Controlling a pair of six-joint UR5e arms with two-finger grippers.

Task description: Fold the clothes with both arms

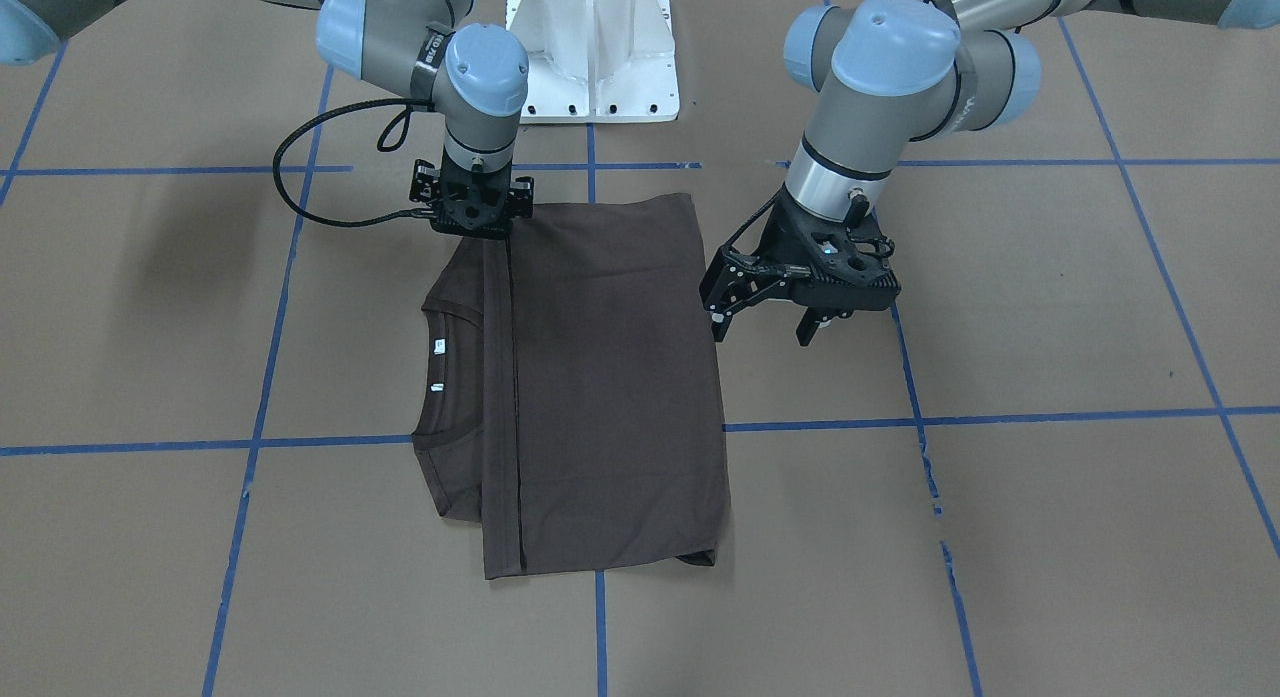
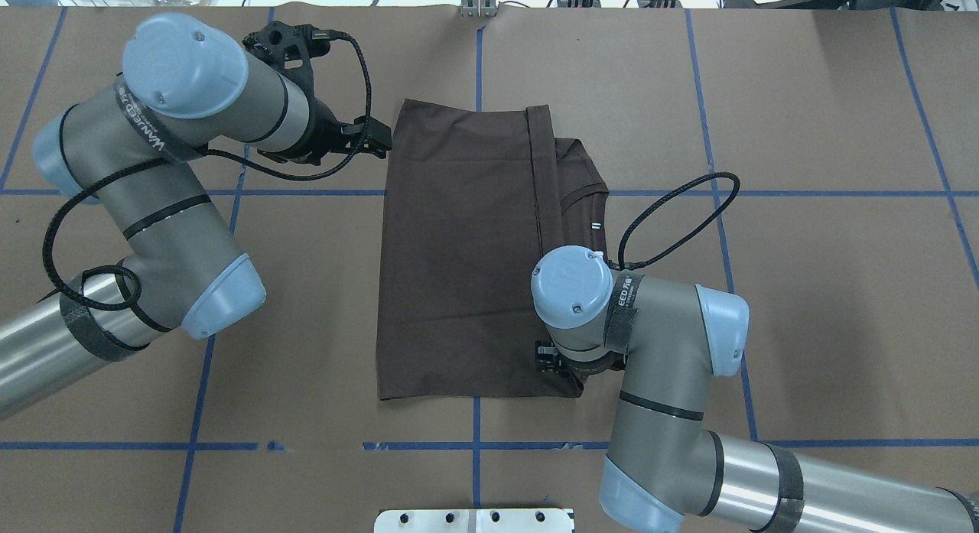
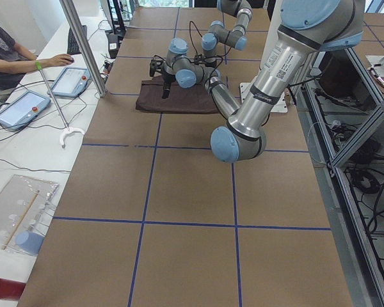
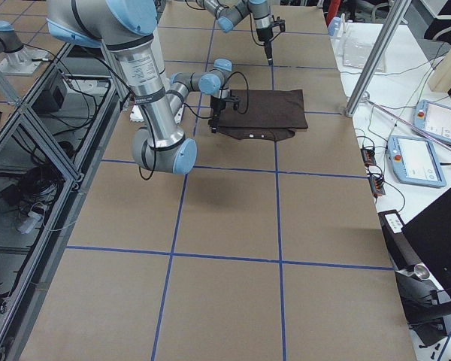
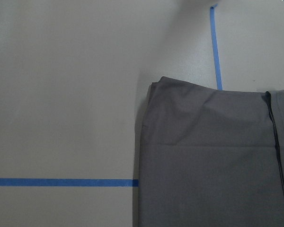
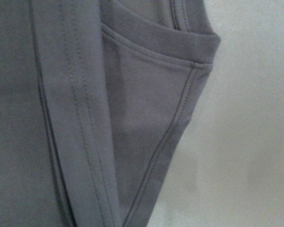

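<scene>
Brown board covers the table (image 2: 803, 288), and blue tape lines (image 2: 841, 193) divide it into big squares. At the left side in the overhead view, the left gripper (image 1: 762, 332) hangs just beside the long edge of the T-shirt (image 2: 459, 250), near its far corner. Its fingers are spread wide and hold nothing.

The T-shirt lies flat around the middle of the table, well apart from every edge, already folded into a long rectangle. On its right side a hemmed flap covers part of the collar (image 2: 593, 204), where small white tags (image 1: 438, 347) show.

The right gripper (image 1: 478, 209) points straight down over the near corner on this collar side. Its fingers are wide open and pinch no cloth.

I judge the cloth to be light, soft and limp. It will sag and not keep its shape, and the layers can slide over each other. It seems best to take it at two corners of one edge, pinching all layers together, and to lift both sides evenly.
</scene>
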